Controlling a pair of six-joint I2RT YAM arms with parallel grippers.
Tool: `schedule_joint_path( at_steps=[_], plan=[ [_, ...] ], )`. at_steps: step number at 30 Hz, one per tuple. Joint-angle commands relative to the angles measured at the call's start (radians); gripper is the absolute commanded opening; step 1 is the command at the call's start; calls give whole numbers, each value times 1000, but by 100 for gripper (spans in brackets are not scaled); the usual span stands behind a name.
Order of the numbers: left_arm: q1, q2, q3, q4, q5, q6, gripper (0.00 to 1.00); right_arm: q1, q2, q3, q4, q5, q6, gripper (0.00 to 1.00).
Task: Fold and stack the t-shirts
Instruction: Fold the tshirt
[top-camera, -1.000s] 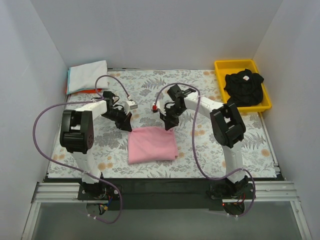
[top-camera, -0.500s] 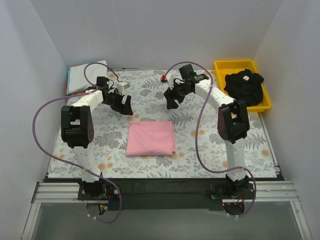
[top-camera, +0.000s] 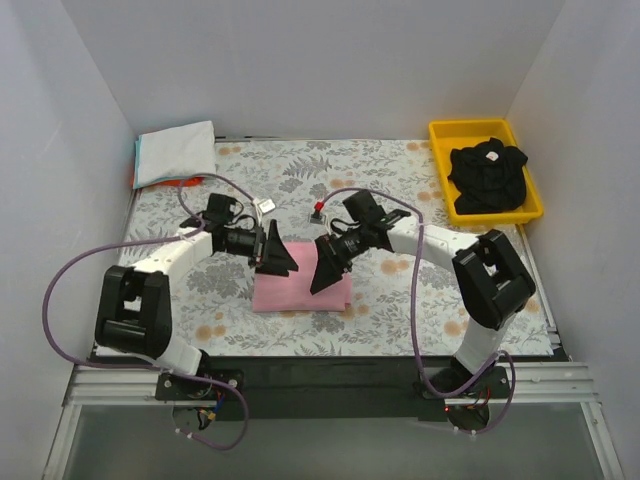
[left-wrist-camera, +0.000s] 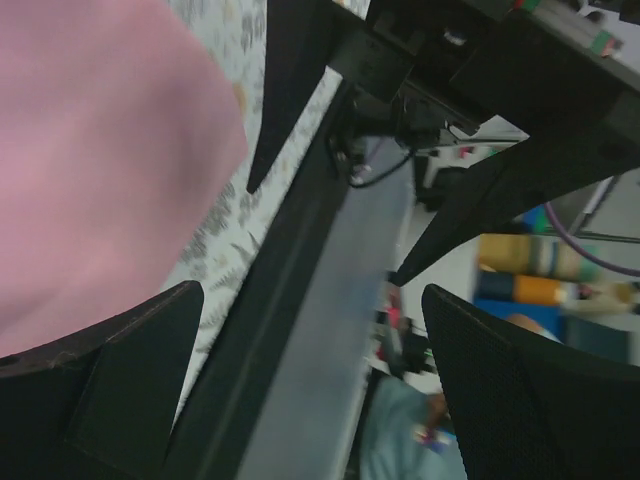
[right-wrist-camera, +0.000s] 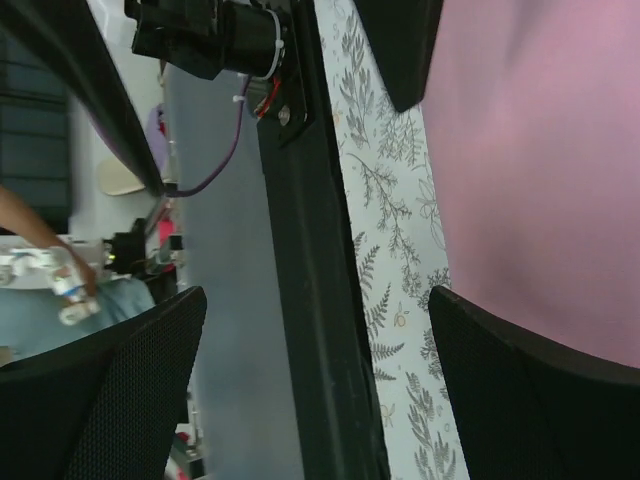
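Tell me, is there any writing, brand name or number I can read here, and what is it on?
No readable text in any view.
Small white tag on the black shirt in the yellow tray: too small to read.
Pink shirt and flowered cloth: no lettering visible.

Robot lab cell: white booth walls (top-camera: 300, 70), alu rail (top-camera: 560, 386), purple cables (top-camera: 413, 320).

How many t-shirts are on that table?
5: a pink shirt mid-table, a black shirt in the yellow tray, and a white shirt, pale blue shirt and orange shirt stacked far left; others may be hidden.
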Motion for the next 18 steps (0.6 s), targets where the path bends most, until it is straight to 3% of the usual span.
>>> schedule_joint_path(
  at_steps=[1, 6, 11, 13, 18],
  plan=[
    [-54, 70, -103, 61, 106, -196, 91, -6, 75, -75, 178, -124, 228, 98],
    [-25, 204, -157, 50, 13, -202, 92, -54, 204, -147, 185, -115, 244, 98],
    [30, 361, -96, 5, -56, -143, 92, -160, 316, -149, 168, -6, 259, 98],
    [47, 432, -27, 7, -140, -149, 92, -211, 342, -104, 128, 35, 238, 98],
    [69, 472, 149, 11, -98, -144, 93, -268, 356, 123, -56, 143, 66, 98]
  ],
)
